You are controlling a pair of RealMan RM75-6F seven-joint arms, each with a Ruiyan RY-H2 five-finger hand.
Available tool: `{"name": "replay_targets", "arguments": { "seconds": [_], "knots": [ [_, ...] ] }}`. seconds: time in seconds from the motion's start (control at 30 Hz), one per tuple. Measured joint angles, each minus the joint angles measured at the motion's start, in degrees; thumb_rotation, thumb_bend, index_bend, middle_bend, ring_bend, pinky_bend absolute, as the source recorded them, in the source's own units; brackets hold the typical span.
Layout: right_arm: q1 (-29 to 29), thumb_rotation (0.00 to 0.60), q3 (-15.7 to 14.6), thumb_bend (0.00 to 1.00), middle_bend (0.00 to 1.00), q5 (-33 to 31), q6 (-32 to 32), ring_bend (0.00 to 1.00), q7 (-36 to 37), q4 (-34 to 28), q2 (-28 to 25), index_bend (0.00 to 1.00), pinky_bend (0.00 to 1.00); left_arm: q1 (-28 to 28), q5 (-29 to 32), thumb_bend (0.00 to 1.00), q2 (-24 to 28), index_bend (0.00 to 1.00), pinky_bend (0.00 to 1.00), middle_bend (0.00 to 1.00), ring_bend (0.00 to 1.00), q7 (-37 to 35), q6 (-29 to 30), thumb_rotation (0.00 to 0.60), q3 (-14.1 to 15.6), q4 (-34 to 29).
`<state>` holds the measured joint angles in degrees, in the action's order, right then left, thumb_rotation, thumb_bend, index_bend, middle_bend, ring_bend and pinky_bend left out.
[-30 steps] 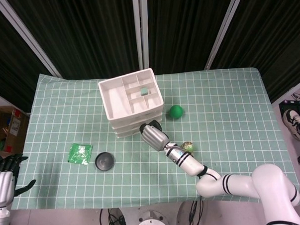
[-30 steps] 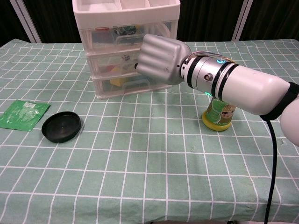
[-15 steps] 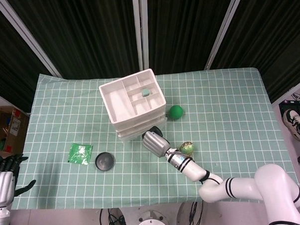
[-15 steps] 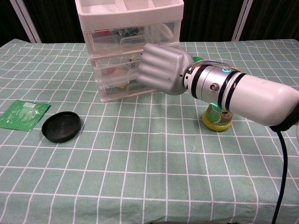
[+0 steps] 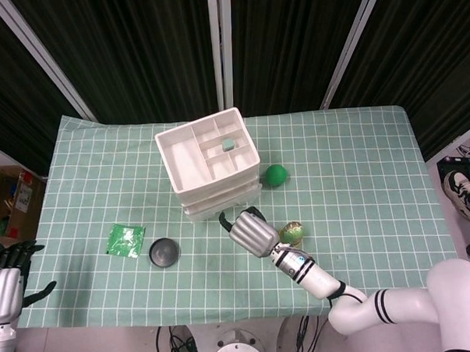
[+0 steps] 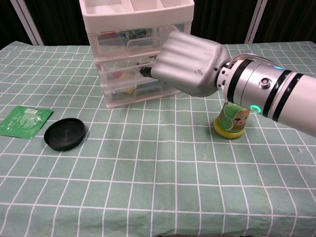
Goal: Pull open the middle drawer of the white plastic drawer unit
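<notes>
A white plastic drawer unit (image 5: pixel 212 162) stands on a table with a green checked cloth (image 5: pixel 359 170), near the back and a little left of the middle. Its top is an open tray with small boxes in it, and a small pale green block (image 5: pixel 228 143) lies in one of them. Seen from the chest view, the unit (image 6: pixel 136 49) has see-through drawers stacked one on top of the other, with small colored things inside. The middle drawer (image 6: pixel 126 69) looks about level with the drawers above and below it. The right hand (image 6: pixel 190 63) is in front of the drawers, with its silver back facing us and its dark fingertips (image 6: pixel 144 71) reaching toward the front of the middle drawer. The fingers are curled in together, but I cannot tell if they are hooked on the handle, because the hand hides that spot. From above, the same hand (image 5: pixel 252 233) is just in front of the unit. A little yellow and green jar (image 6: pixel 231 120) stands on the cloth just behind the right wrist. A green ball (image 5: pixel 275 174) sits right of the unit. A black round lid (image 6: pixel 64 134) and a green packet (image 6: pixel 24 120) lie to the left, near each other. The left hand (image 5: pixel 7 282) is far off at the table's left corner, with dark fingers apart and holding nothing.
</notes>
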<state>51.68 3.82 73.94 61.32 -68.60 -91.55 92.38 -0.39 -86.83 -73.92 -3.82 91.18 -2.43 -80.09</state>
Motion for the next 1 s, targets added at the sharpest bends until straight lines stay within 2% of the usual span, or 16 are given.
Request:
{"name": "replay_targets", "arguments": {
  "seconds": [0.17, 0.27, 0.37, 0.73, 1.0],
  "knots": [
    [-1.87, 0.6, 3.02, 0.48, 0.92, -4.08, 0.86, 0.99, 8.41, -3.79, -2.33, 0.21, 1.0, -0.39, -0.12, 0.09, 0.16, 0.28, 0.2, 0.22, 0.17, 0.72, -0.29, 0.6, -0.18, -0.71],
    [-1.98, 0.6, 4.56, 0.48, 0.92, -6.38, 0.23, 0.99, 11.39, -3.97, -2.84, 0.2, 1.0, -0.58, -0.19, 0.09, 0.45, 0.28, 0.2, 0.22, 0.17, 1.33, -0.49, 0.6, -0.22, -1.31],
    [-1.49, 0.6, 6.0, 0.48, 0.92, -8.51, -1.29, 0.99, 13.46, -3.03, -2.94, 0.2, 1.0, -0.68, -0.13, 0.09, 0.78, 0.28, 0.2, 0.22, 0.18, 1.81, -0.68, 0.6, -0.24, -1.95],
    [1.06, 0.6, 8.08, 0.48, 0.92, -16.22, -6.55, 0.99, 18.08, -0.19, -2.7, 0.21, 1.0, -0.68, 0.34, 0.09, 1.39, 0.28, 0.2, 0.22, 0.18, 2.92, -1.15, 0.6, -0.15, -3.29],
    [2.31, 0.6, 8.74, 0.48, 0.92, -21.69, -9.02, 0.99, 21.97, 0.5, -3.96, 0.38, 1.0, -0.72, 0.52, 0.09, 1.39, 0.28, 0.2, 0.22, 0.17, 2.77, -1.32, 0.6, -0.19, -3.23]
  ]
}}
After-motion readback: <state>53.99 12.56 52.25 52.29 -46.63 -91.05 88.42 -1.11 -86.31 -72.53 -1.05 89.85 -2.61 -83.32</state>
